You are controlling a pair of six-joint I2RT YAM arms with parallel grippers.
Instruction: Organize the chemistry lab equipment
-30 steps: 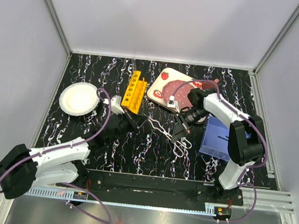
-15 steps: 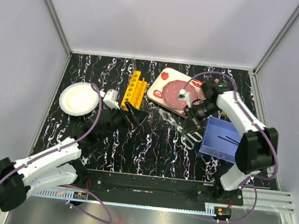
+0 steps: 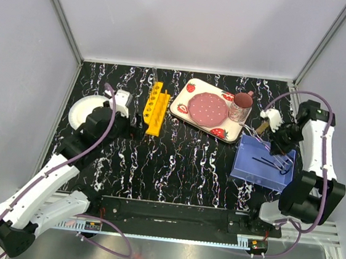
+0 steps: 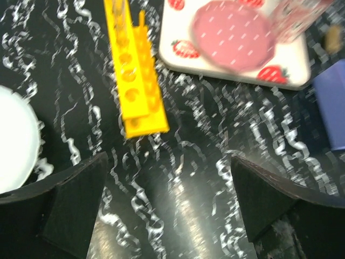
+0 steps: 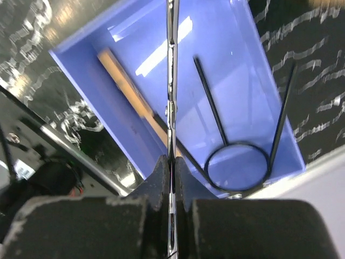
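My right gripper [image 5: 172, 159] is shut on the silvery forceps [image 5: 171, 81], which show edge-on and hang over the blue bin [image 5: 135, 43]. Inside the bin lie a tan wooden clamp [image 5: 126, 86] and thin black rods ending in a ring [image 5: 237, 159]. From the top view the right gripper [image 3: 278, 145] is above the bin's [image 3: 246, 168] far edge. My left gripper [image 4: 167, 162] is open with nothing between its jaws, just short of the yellow holed rack [image 4: 137, 81], which holds a clear tube [image 4: 116, 8]. Seen from above, the left gripper [image 3: 137, 127] is beside the rack's [image 3: 157, 106] near left end.
The strawberry-print tray [image 3: 185, 106] with its pink dotted plate [image 3: 208, 108] and the pink cup [image 3: 241, 107] sit at the back, between rack and bin. A white plate [image 3: 83, 115] lies at the left, partly under my left arm. Grey walls close in the table.
My left gripper opened and drew back left toward the rack's near end. My right arm carried the forceps from the table's middle to above the blue bin.
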